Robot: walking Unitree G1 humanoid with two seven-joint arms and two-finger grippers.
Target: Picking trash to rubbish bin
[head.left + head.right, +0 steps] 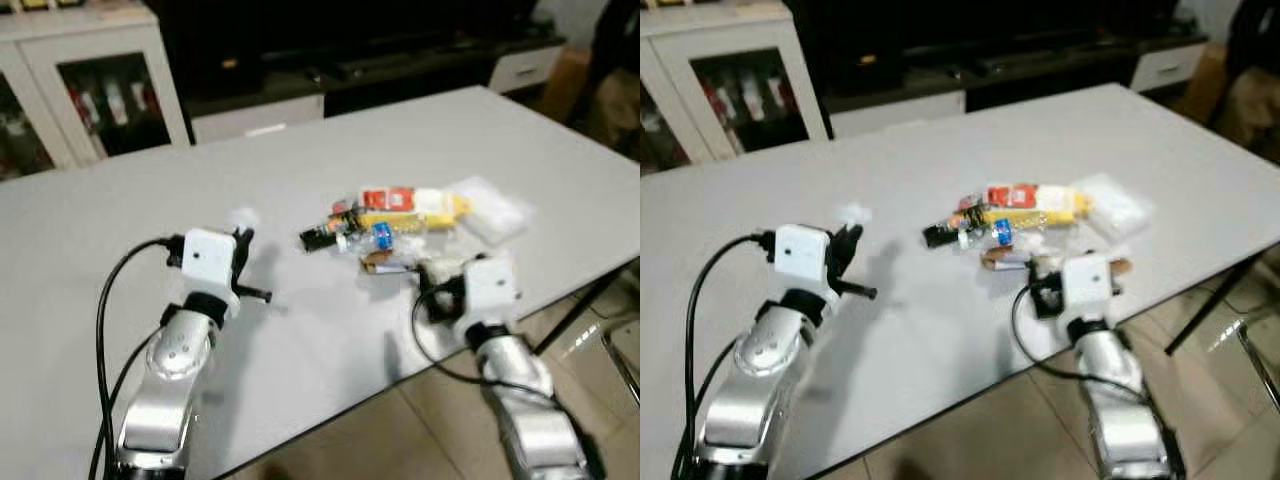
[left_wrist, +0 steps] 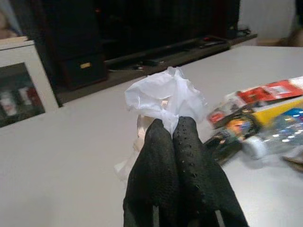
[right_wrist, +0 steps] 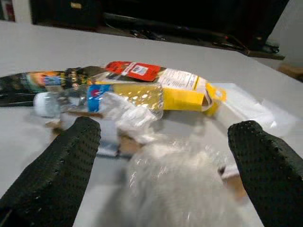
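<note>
Spread right gripper (image 3: 165,142) straddles crumpled clear plastic (image 3: 180,189); left gripper (image 2: 173,130) pinches white tissue (image 2: 163,97).

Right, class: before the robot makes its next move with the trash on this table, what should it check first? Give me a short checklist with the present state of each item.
1. Left gripper has its piece secured: ok. Its jaws are shut on the white crumpled tissue.
2. Right gripper ready to grasp: ok. Its jaws are spread wide either side of the clear crumpled plastic.
3. That plastic is free of its neighbours: cannot tell. It lies close against the plastic bottle and is blurred.
4. Rest of the pile stays put: ok. The yellow packet and clear plastic container lie flat on the table.
5. Rubbish bin located: cannot tell.
</note>
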